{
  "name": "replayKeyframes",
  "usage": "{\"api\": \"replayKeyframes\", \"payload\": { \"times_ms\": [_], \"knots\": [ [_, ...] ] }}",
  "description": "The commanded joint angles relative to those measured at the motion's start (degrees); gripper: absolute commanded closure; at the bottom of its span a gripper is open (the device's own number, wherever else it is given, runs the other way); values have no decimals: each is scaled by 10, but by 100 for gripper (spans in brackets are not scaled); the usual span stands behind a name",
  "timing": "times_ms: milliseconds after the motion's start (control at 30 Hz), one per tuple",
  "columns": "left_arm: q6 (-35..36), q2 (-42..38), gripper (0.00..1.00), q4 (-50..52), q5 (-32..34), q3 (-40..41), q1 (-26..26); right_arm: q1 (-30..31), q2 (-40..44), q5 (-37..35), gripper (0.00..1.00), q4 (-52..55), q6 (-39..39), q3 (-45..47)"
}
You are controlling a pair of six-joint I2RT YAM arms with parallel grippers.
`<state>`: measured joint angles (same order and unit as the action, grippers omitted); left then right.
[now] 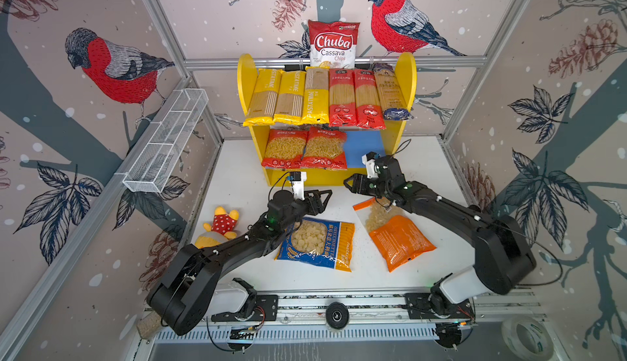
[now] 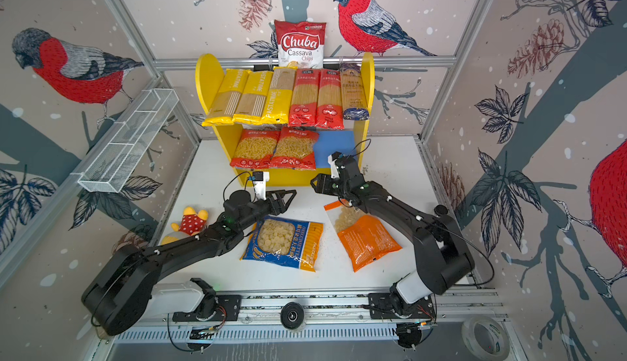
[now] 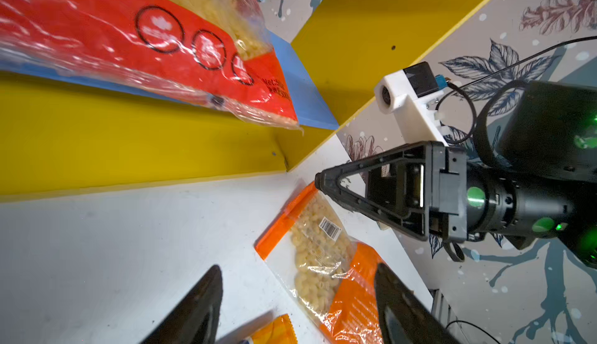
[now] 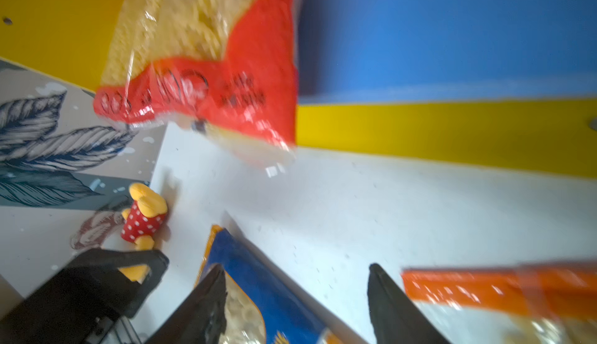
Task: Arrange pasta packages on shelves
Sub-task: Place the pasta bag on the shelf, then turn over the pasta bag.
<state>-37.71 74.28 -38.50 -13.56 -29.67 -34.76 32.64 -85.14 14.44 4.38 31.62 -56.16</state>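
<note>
Fingers on both my hands, left [image 1: 324, 197] and right [image 1: 349, 183], spread apart, empty. Blue bag [image 1: 317, 243] and orange bag [image 1: 397, 240] lie on the desk [image 1: 237, 179] before the shelves [image 1: 400, 132].

The left arm [image 1: 217, 261] hides part of the plush toy [image 1: 222, 225] in both top views. The right wrist view is motion-blurred, and its edge cuts off the orange pasta bag [image 4: 504, 297].

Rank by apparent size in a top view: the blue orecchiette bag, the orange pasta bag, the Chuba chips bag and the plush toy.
1. Blue orecchiette bag and orange pasta bag: they look alike, and an arm covers part of the orange one, so no ranking.
2. Chuba chips bag, though it stands farther back.
3. Plush toy, partly hidden.
</note>
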Motion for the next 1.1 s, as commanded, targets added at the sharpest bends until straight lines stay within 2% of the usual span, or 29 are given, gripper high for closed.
{"api": "replayKeyframes", "payload": {
  "times_ms": [0, 167, 333, 433, 567, 700, 900, 1000, 1067],
  "knots": [
    [41, 12, 27, 28, 22, -23, -35, -18, 31, -29, 30, 52, -20, 41],
    [78, 53, 26, 60, 38, -73, -93, -115, 101, -44, 27, 109, -33, 127],
    [102, 106, 26, 81, 43, -119, -139, -231, 169, -114, 11, 154, -24, 181],
    [103, 135, 26, 82, 46, -139, -159, -298, 181, -100, 0, 151, -24, 209],
    [92, 161, 26, 70, 36, -151, -172, -354, 162, -5, 1, 126, -30, 243],
    [84, 166, 26, 61, 37, -146, -173, -343, 154, 62, 5, 105, -26, 256],
    [84, 162, 26, 55, 52, -138, -170, -292, 144, 114, 10, 102, -21, 272],
    [78, 159, 26, 45, 55, -130, -168, -259, 147, 115, 13, 106, -19, 277],
    [74, 159, 26, 41, 58, -125, -167, -231, 143, 90, 22, 112, -16, 273]
  ]
}}
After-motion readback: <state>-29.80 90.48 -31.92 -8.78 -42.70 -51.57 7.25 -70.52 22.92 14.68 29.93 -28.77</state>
